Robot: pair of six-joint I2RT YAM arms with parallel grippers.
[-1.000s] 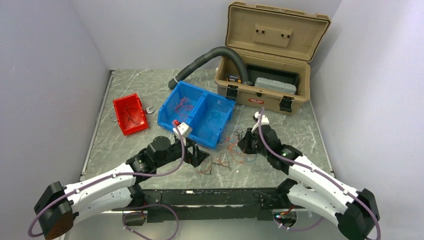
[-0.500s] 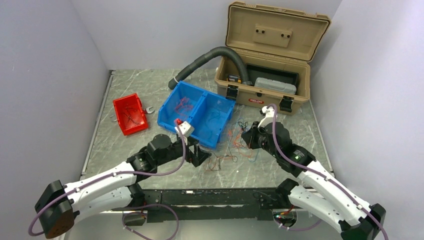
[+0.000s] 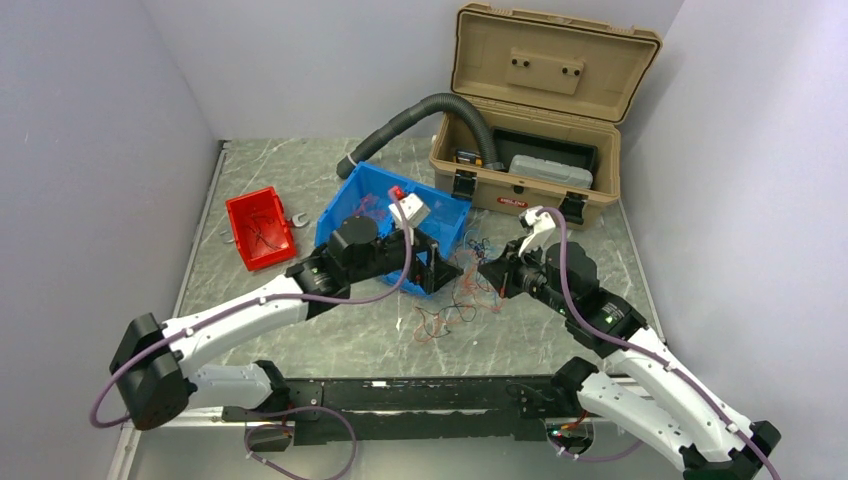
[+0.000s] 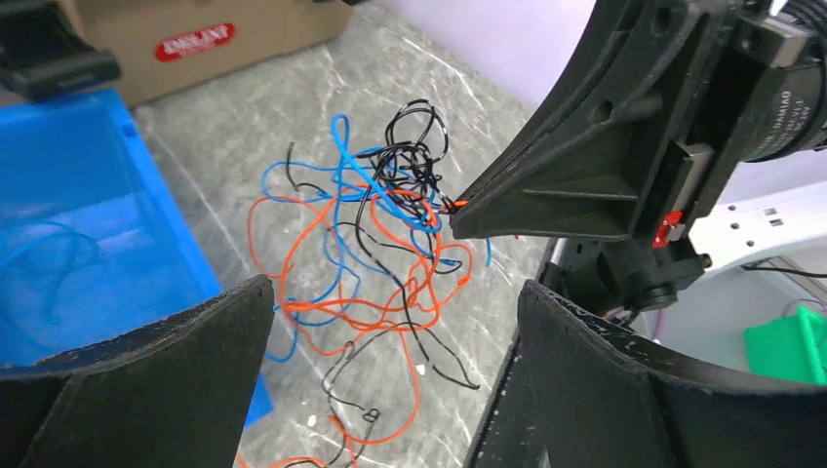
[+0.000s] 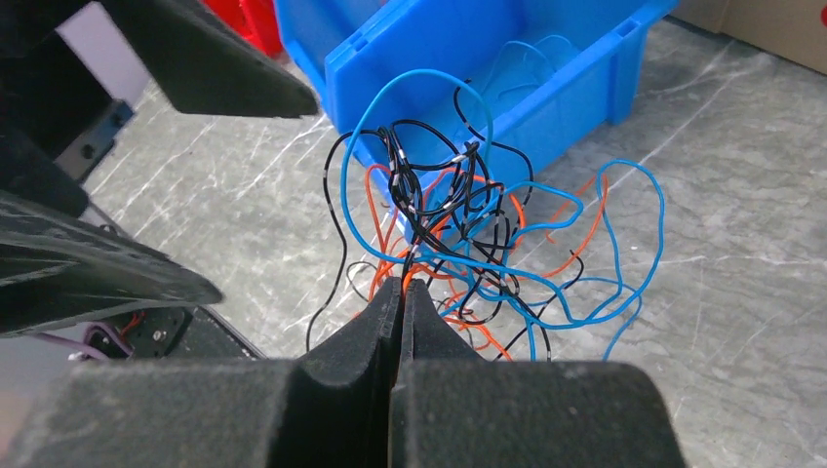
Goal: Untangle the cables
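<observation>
The cables are a tangle of thin red, blue and black wires just right of the blue bin. My right gripper is shut on a few strands and holds the bunch up off the table; in the right wrist view its tips pinch red and black wires below the knot. My left gripper is open, its fingers wide apart, facing the hanging tangle from the bin side without touching it. Loose ends trail on the table.
The blue bin holds more wires. A small red bin with wires and a wrench lie at the left. An open tan toolbox and a thick grey hose stand at the back.
My right gripper has risen with the tangle, lifting it. My left arm has swung forward and right, from the bin's near side to beside the tangle.
</observation>
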